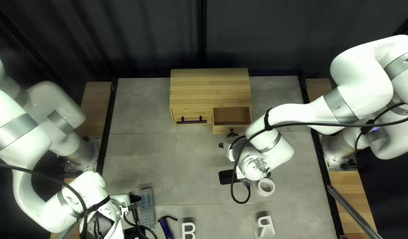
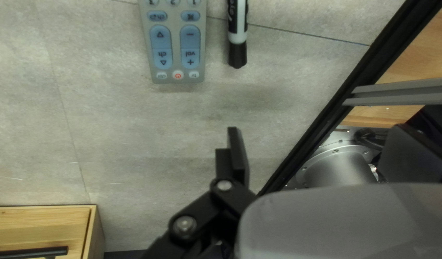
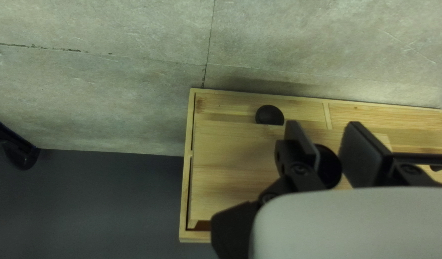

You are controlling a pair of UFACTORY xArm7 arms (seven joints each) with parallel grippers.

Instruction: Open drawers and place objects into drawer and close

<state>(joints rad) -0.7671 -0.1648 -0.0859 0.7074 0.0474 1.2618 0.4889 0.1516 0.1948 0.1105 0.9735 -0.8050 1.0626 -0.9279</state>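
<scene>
At the wooden cabinet (image 1: 210,82), the right-hand upper drawer (image 1: 232,116) is pulled out. My right gripper (image 1: 232,134) is at that drawer's front. In the right wrist view, the gripper (image 3: 326,139) is shut on the drawer's round black knob (image 3: 329,165), and a second knob (image 3: 270,114) shows beside it. My left gripper (image 1: 135,204) is beside the remote (image 1: 146,208). From the left wrist view, one finger (image 2: 238,156) stands far to one side, open; the other shows at the right edge. Ahead of it lie the remote (image 2: 175,48) and a black-and-white marker (image 2: 237,38).
A tape roll (image 1: 266,186) and a black object (image 1: 226,177) lie under my right arm. Near the front edge are a blue tool (image 1: 166,229) and white letters B (image 1: 189,230) and R (image 1: 266,225). The left drawer bears a bar handle (image 1: 191,121).
</scene>
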